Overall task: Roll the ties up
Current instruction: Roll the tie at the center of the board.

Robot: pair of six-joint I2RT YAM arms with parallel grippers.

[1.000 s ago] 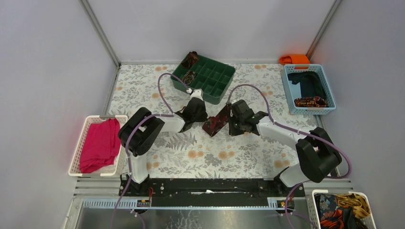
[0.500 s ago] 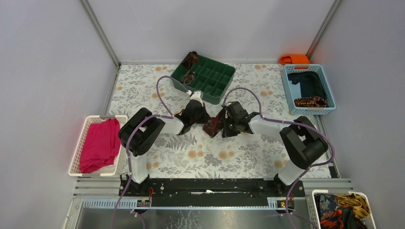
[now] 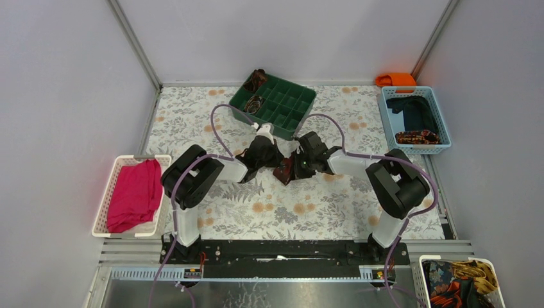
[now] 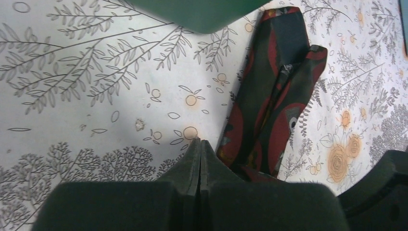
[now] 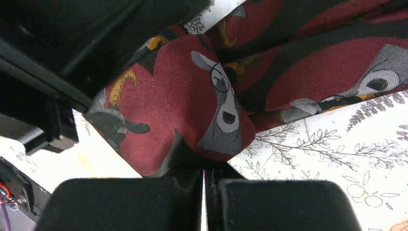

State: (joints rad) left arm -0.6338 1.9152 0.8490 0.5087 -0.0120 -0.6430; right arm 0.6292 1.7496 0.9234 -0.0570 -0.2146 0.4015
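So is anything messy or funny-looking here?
Yes. One rolled tie bulges over the far corner of the green tray instead of sitting snug in a pocket. Also, an orange thing lies outside the blue basket, behind it.

**Right side swings in and clamps down**

Over the last second the right arm (image 3: 353, 164) has swung inward across the floral-printed surface (image 3: 321, 212), with its elbow drawing toward the middle. The right end effector (image 5: 203, 180) now sits close beside the left end effector (image 4: 200, 154). Its jaws, slightly parted a second ago, have closed on the edge of the dark maroon patterned fabric necktie (image 3: 283, 171). From above, the necktie's long strip has shrunk to a short patch, the rest covered by the right arm.
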